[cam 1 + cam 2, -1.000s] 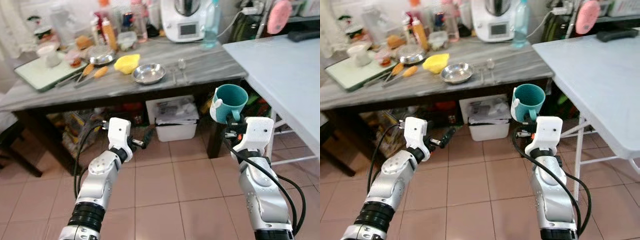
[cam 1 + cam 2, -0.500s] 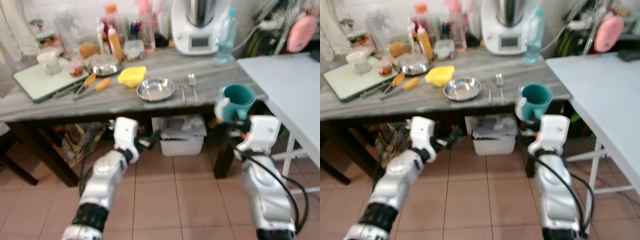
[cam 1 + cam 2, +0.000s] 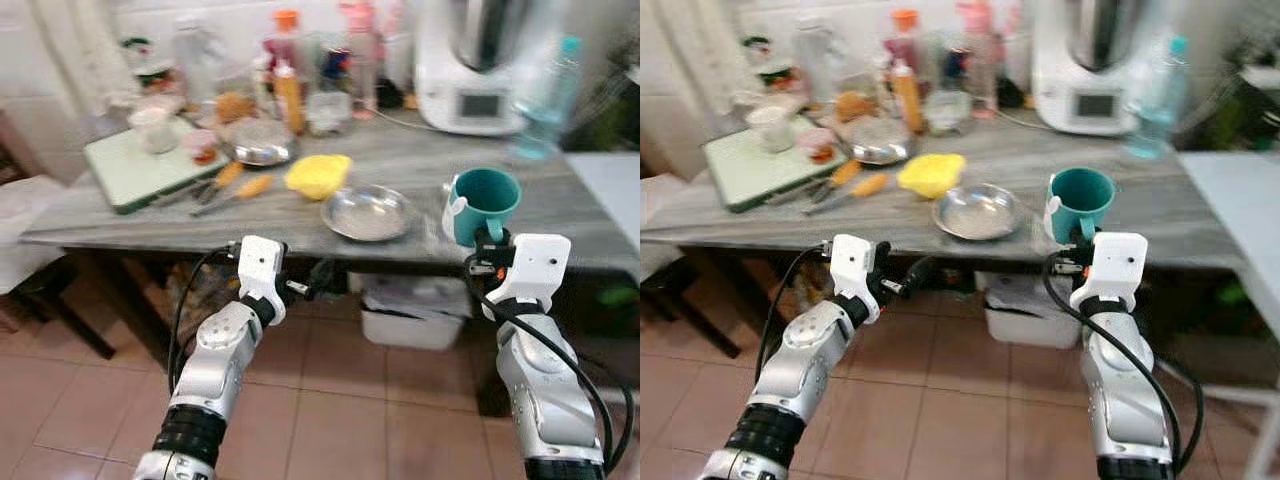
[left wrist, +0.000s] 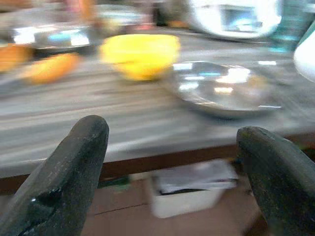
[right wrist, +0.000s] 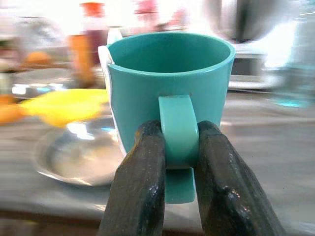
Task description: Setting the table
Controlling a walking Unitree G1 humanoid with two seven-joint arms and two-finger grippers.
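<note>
Head stereo downward; wrist cameras forward.

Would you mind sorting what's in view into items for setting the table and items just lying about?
For the job: teal mug pinched by its handle in the right gripper; steel dish.
Lying about: yellow bowl, cutting board, white appliance, water bottle.

The left arm [image 3: 215,365] reaches forward from about 7 o'clock in the head views, silver forearm rising to a white wrist block. The left gripper [image 3: 318,280] points toward 2 o'clock, its two black fingers [image 4: 69,169] spread wide apart with nothing between them. The right arm [image 3: 540,390] comes up from 5 o'clock, nearly vertical, wrist block at the top. The right gripper [image 5: 179,172] is raised, its fingers pinched tight on the handle of a mug [image 3: 485,205] (upright, mouth up).
</note>
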